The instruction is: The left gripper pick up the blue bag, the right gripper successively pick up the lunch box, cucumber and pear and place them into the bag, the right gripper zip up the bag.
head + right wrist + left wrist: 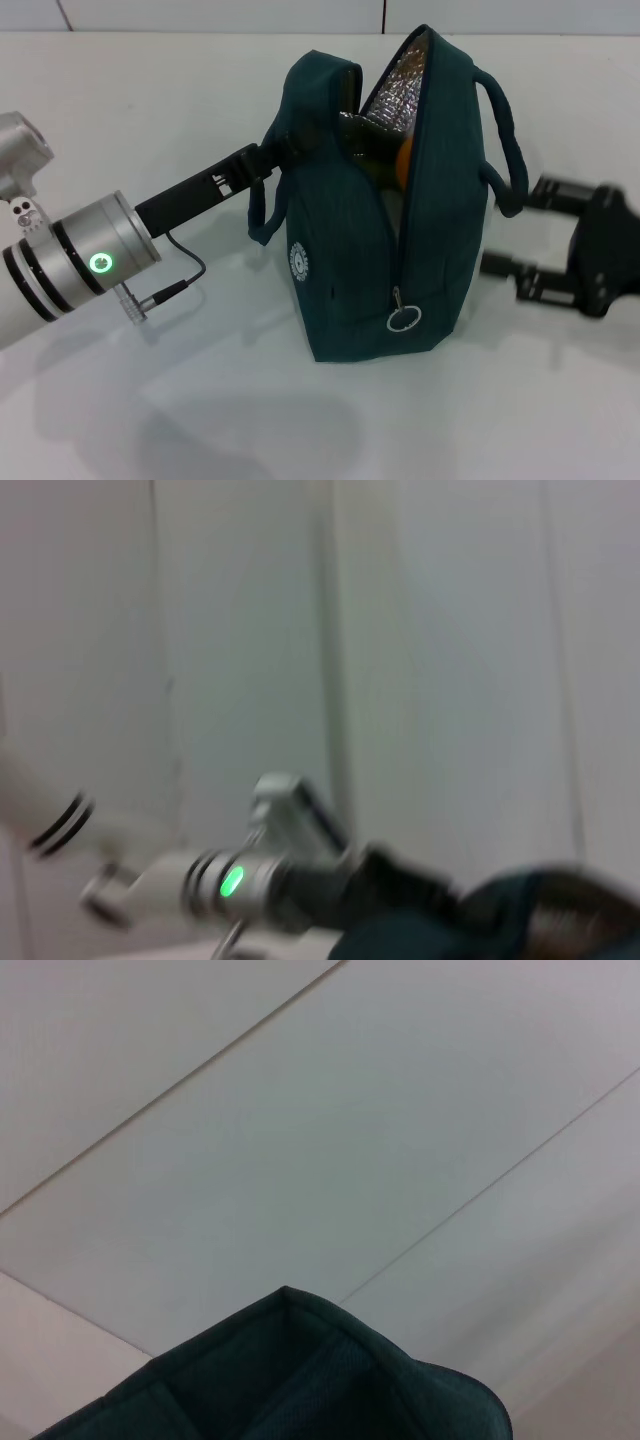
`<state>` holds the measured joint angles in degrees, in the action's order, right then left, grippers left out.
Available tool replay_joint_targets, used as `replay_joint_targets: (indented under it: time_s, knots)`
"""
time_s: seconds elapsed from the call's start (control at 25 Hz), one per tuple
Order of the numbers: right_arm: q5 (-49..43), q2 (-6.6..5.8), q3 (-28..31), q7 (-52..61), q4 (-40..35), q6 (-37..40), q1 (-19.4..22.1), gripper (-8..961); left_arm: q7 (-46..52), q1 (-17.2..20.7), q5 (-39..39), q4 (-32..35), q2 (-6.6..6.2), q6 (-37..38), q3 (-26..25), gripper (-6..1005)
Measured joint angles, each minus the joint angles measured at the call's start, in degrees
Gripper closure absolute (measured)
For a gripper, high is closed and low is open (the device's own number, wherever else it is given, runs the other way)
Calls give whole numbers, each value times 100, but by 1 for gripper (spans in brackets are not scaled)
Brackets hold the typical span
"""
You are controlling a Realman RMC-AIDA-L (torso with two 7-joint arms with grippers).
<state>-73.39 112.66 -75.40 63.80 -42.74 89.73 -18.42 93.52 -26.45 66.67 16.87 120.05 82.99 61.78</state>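
Left tool (285, 150) extended forward, clamped shut; right tool (510, 232) raised, fingers spread, empty.

Inside the gaping blue bag (370, 230), only a sliver of something orange (401, 163) and a dark shape show against the silver lining; what they are cannot be told. The left gripper (283, 150) has its fingertips buried in the bag's left side. The right gripper (525, 235), right of the bag, is motion-blurred, as is the entire right wrist view.
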Motion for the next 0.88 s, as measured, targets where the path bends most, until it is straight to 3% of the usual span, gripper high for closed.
replay_joint_targets:
  time_s: [0.24, 0.28, 0.48, 0.88]
  knots:
    - [-800, 172, -2, 166, 364, -88, -243, 276, 0, 0, 0, 0, 0, 4, 1, 933]
    - [-1008, 242, -35, 161, 701, -133, -451, 277, 0, 0, -2, 0, 1, 5, 1, 933]
    - [-1085, 306, -216, 118, 1090, -362, -693, 278, 0, -13, -5, 1, 0, -2, 1, 933]
    - [-1039, 332, -324, 134, 1228, -767, -762, 280, 0, -39, -22, 0, 1, -11, -8, 933]
